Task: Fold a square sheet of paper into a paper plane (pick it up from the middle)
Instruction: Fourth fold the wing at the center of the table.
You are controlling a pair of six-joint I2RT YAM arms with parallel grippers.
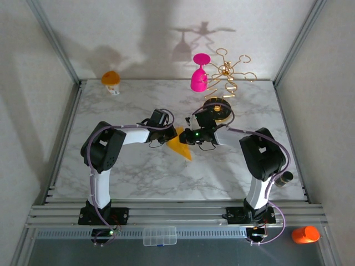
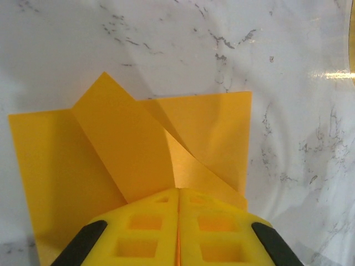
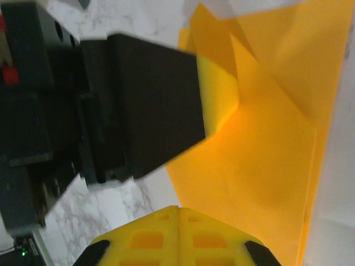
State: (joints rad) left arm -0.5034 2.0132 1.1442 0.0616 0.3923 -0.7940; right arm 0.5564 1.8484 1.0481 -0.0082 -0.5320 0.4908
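The square sheet of paper (image 1: 182, 149) is yellow-orange and partly folded, lying mid-table between both arms. In the left wrist view the paper (image 2: 216, 133) shows diagonal flaps rising toward my left gripper (image 2: 178, 191), whose yellow pads are shut with a thin orange edge pinched between them. From above, the left gripper (image 1: 168, 136) meets the sheet's upper left corner. My right gripper (image 1: 186, 136) faces it from the right. Its pads (image 3: 178, 209) are shut at the edge of the paper (image 3: 277, 149), with a thin edge pinched between them. The left gripper's black finger (image 3: 155, 105) presses on the sheet just ahead.
A pink goblet (image 1: 199, 75) and a gold rack (image 1: 230, 71) on a round black base (image 1: 216, 106) stand just behind the right gripper. An orange-topped white cup (image 1: 111, 79) sits at the back left. A clear box (image 1: 160, 236) and an orange object (image 1: 305, 234) lie on the front rail.
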